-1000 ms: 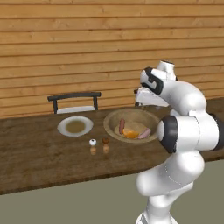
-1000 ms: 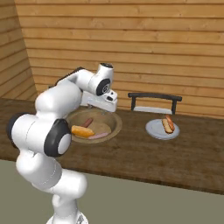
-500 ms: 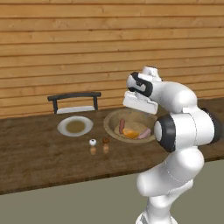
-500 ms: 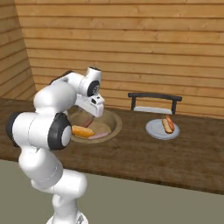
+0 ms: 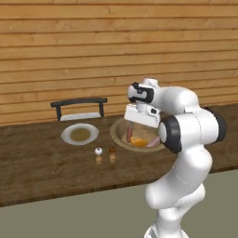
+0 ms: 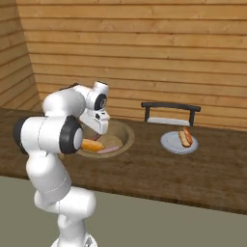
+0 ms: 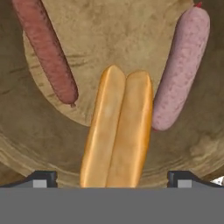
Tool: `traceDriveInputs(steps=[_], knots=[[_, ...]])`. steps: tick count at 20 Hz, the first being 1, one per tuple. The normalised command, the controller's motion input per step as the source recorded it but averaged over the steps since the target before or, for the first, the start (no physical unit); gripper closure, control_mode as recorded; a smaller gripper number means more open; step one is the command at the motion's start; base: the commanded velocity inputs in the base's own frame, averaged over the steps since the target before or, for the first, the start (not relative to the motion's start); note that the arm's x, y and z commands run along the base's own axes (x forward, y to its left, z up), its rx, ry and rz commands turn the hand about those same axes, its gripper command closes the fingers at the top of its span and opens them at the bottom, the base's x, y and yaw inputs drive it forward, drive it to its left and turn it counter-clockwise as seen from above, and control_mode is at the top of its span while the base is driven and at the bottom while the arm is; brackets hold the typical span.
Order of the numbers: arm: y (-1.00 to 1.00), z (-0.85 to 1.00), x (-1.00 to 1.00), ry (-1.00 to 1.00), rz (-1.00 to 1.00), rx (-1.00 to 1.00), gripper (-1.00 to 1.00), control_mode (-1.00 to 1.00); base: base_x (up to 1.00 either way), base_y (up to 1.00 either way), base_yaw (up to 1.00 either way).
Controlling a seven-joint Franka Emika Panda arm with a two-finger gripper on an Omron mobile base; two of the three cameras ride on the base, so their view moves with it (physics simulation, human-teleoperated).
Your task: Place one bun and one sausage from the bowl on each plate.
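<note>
The wooden bowl (image 5: 120, 128) (image 6: 126, 136) (image 7: 39, 144) holds an orange bun (image 7: 117, 131) (image 6: 91, 144) (image 5: 138, 141), a dark red sausage (image 7: 46, 50) and a paler pink sausage (image 7: 181, 70) (image 6: 110, 150). My gripper (image 7: 113, 179) (image 5: 141, 122) hangs open just above the bowl. Its fingertips (image 7: 41, 179) stand either side of the bun's near end and touch nothing. In the left base view, one plate (image 5: 69, 137) left of the bowl is bare. In the right base view, the plate (image 6: 169, 144) right of the bowl carries a bun with a sausage (image 6: 185, 137).
Two small shakers (image 5: 98, 155) (image 5: 112, 154) stand in front of the bowl near the bare plate. A dark-framed chair (image 5: 79, 107) (image 6: 170, 113) stands behind each plate against the wooden wall. The brown counter runs wide to both sides.
My hand has swung from the bowl's far side to over its middle and come down toward the bun. The jaws stayed open. The food has not moved.
</note>
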Motion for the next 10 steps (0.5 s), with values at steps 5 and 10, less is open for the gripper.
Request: traceDriveInputs(steps=[5,10], knots=[[0.13,-0.48,0.0,0.03,0.0,0.0,-1.0,-1.0,0.0,0.0,0.0],[0.29,-0.37,0.01,0.0,0.03,0.0,-1.0,-1.0,0.0,0.0,0.0]])
